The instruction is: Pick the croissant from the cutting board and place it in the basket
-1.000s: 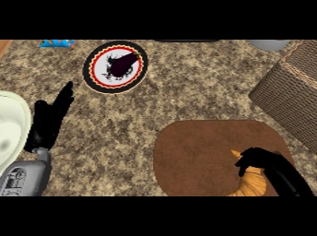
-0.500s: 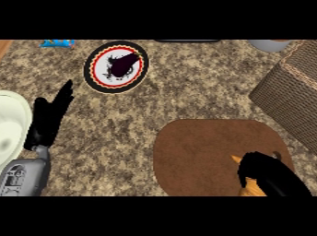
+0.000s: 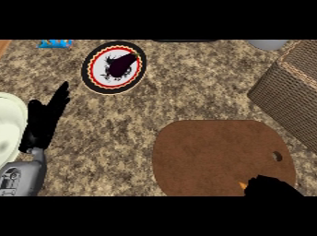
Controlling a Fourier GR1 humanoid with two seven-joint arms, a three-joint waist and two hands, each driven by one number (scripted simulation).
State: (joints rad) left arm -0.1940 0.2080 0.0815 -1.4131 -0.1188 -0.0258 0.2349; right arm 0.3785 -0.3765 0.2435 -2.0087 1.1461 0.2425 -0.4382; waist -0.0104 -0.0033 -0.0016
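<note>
Right hand point(image 3: 270, 186) curls over the croissant point(image 3: 242, 184) — only an orange tip shows — on the cutting board point(image 3: 215, 154).

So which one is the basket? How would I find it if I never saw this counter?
Start at the brown cutting board low on the speckled counter. Look up and right, to the view's right edge: the basket stands there. It is the only woven thing with tall brown sides; the plate is flat and round.
</note>
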